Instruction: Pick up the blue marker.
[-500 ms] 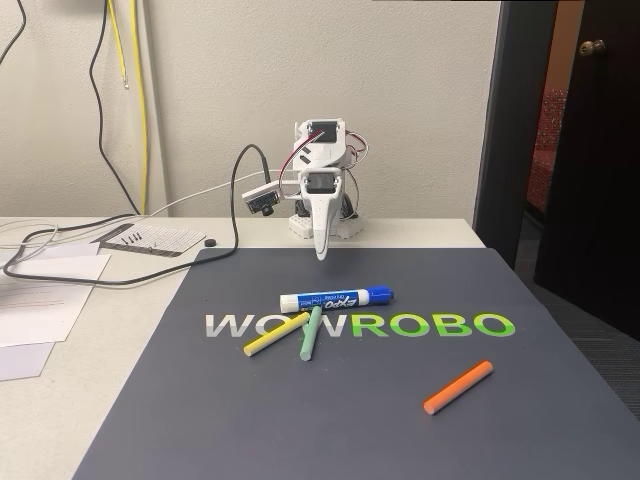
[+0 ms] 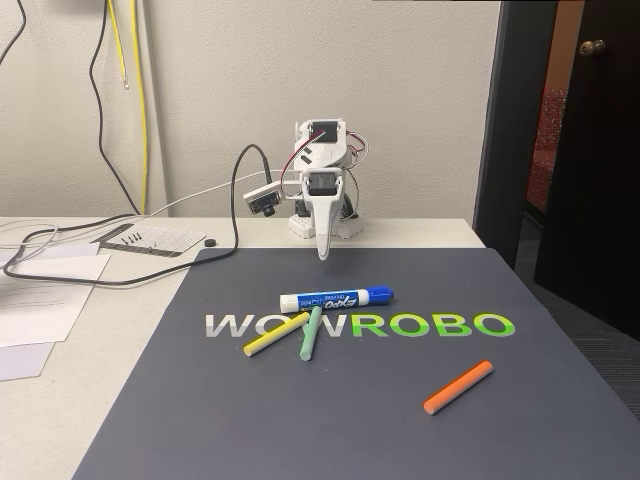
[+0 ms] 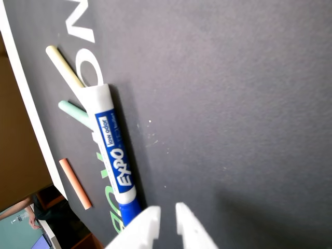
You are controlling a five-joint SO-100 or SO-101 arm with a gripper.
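Observation:
The blue marker (image 2: pixel 335 298) lies flat on the dark mat (image 2: pixel 380 430), just above the printed lettering, with its blue cap to the right in the fixed view. My gripper (image 2: pixel 321 254) hangs point-down at the mat's back edge, behind the marker and apart from it, jaws together and holding nothing. In the wrist view the marker (image 3: pixel 111 150) runs from the upper left down towards my gripper (image 3: pixel 166 212), whose white tips sit just past the cap with a thin slit between them.
A yellow stick (image 2: pixel 276 335) and a green stick (image 2: pixel 311 334) lie in a V just in front of the marker's white end. An orange stick (image 2: pixel 458 387) lies at the front right. Black cables (image 2: pixel 120 270) and papers (image 2: pixel 40 300) lie on the table to the left.

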